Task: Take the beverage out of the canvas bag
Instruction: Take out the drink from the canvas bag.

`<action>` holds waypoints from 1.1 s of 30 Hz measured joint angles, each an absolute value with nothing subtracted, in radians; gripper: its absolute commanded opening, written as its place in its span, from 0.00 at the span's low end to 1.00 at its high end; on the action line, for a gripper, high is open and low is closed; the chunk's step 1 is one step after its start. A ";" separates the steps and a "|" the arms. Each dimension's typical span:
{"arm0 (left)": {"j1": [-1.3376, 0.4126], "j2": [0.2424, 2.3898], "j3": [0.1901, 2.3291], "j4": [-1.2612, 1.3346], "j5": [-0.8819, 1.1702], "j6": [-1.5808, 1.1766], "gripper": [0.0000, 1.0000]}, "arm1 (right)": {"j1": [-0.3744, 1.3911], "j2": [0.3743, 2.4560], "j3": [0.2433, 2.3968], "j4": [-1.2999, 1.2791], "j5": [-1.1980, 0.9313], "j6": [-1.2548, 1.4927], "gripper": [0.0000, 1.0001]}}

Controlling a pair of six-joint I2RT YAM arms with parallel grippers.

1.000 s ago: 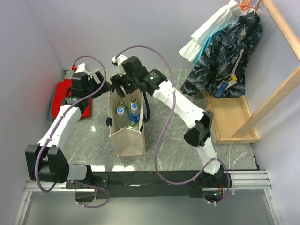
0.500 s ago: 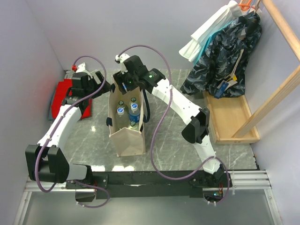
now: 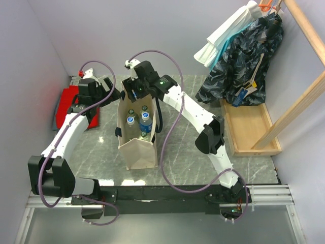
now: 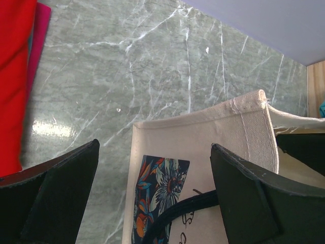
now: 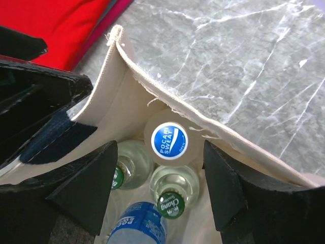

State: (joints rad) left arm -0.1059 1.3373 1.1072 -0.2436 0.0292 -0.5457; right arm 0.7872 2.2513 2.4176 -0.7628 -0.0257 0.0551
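Because the bottles stand upright inside the canvas bag (image 3: 139, 147), their long axes point straight up at the right end effector (image 5: 158, 168). It hangs directly above the bag's open mouth with its fingers spread wide and gripping nothing. Below it, centred between the two fingers and close against the bag's wall (image 5: 167, 109), sits the blue-and-white cap of a Pocari Sweat bottle (image 5: 169, 141). A green-capped Chang bottle (image 5: 170, 195) stands just nearer the wrist, a second green-capped bottle (image 5: 129, 165) is toward the left finger, and a blue-labelled bottle (image 5: 137, 223) is nearest the palm. The right arm is clearly the nearer one, and I judge a straight descent would bring its fingers either side of a bottle neck.

The left end effector (image 4: 155, 162) is beside the bag's outer wall near the rim, also wide, with the navy strap (image 4: 188, 206) crossing between its fingers. I cannot tell if it touches the strap. Beyond its left finger a red cloth (image 4: 12, 76) lies on the marble counter (image 4: 127, 61).
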 measured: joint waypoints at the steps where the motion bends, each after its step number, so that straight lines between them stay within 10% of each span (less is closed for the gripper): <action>1: -0.106 1.338 1.107 -0.244 0.029 -0.546 0.96 | 0.787 2.256 2.418 -0.762 -0.028 0.055 0.74; 33: -0.106 1.340 1.107 -0.244 0.029 -0.545 0.96 | 0.787 2.288 2.395 -0.743 -0.019 0.062 0.52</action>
